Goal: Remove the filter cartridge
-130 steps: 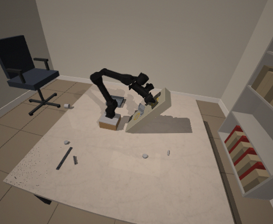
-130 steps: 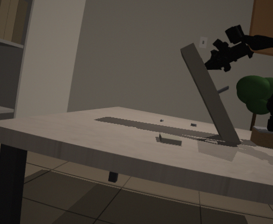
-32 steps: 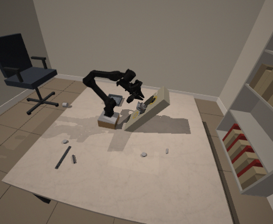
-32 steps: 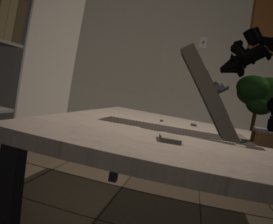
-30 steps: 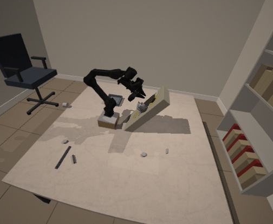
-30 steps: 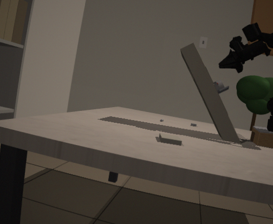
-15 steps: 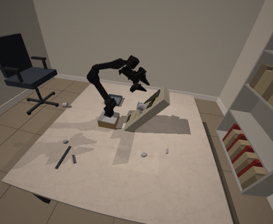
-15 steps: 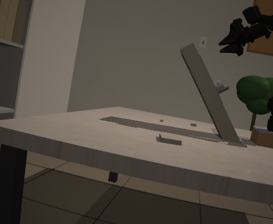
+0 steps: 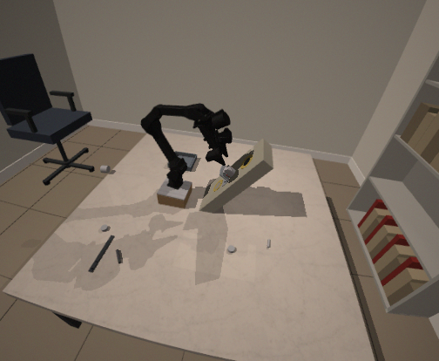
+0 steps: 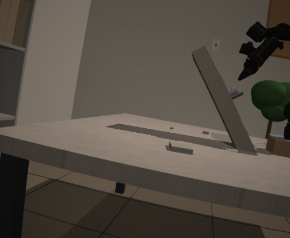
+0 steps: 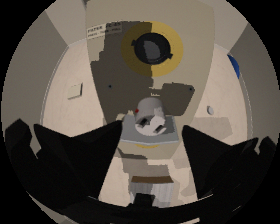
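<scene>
The round grey-white filter cartridge (image 9: pixel 228 173) (image 10: pixel 233 89) (image 11: pixel 150 117) is out of the panel and lies on a small grey tray-like ledge (image 10: pixel 237 95) (image 11: pixel 128 137) that sticks out of the panel face. The slanted beige service panel (image 9: pixel 240 187) (image 10: pixel 222 99) (image 11: pixel 194 16) shows an empty dark socket with a yellow ring (image 9: pixel 248 161) (image 11: pixel 176 50) above the ledge. My gripper (image 9: pixel 219 159) (image 10: pixel 241 77) (image 11: pixel 153 127) is open. It hangs just above the cartridge, fingers apart on either side and not touching it.
A dark-rimmed tray (image 9: pixel 192 162) lies on the table behind the arm's base block (image 9: pixel 174 195). Loose pucks (image 9: pixel 232 248) (image 9: pixel 104 228), a dark bar (image 9: pixel 101 253) and a small block (image 10: pixel 181 148) lie on the table. A chair (image 9: pixel 36 111) and shelves (image 9: pixel 415 220) stand beside it.
</scene>
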Tool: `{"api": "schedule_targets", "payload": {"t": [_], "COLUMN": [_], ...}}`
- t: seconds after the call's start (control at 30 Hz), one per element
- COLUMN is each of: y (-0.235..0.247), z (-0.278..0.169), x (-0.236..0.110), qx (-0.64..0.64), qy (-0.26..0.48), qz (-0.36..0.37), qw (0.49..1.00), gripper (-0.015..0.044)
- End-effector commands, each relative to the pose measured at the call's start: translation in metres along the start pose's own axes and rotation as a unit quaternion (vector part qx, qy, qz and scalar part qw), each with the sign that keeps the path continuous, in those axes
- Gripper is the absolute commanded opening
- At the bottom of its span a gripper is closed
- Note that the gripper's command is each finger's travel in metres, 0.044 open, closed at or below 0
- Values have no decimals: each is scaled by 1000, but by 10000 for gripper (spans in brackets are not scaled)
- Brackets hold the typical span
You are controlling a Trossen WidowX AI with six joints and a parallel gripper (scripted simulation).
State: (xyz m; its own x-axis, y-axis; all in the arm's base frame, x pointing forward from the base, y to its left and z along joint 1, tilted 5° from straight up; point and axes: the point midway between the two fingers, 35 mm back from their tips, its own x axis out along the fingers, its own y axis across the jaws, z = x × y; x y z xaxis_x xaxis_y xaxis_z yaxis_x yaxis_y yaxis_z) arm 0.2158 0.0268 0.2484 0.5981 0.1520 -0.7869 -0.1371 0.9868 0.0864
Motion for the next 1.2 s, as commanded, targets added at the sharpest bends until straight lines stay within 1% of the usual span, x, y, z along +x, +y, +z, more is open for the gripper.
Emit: {"api": "schedule_targets", "payload": {"t": [0.0, 1.17], "y": [-1, -1], "z": [-13, -16], "x": [6, 56], "qx": [-30, -30], "qy": [26, 25], "qz": [-3, -3], "qw": [999, 999], "gripper": [305, 305]}}
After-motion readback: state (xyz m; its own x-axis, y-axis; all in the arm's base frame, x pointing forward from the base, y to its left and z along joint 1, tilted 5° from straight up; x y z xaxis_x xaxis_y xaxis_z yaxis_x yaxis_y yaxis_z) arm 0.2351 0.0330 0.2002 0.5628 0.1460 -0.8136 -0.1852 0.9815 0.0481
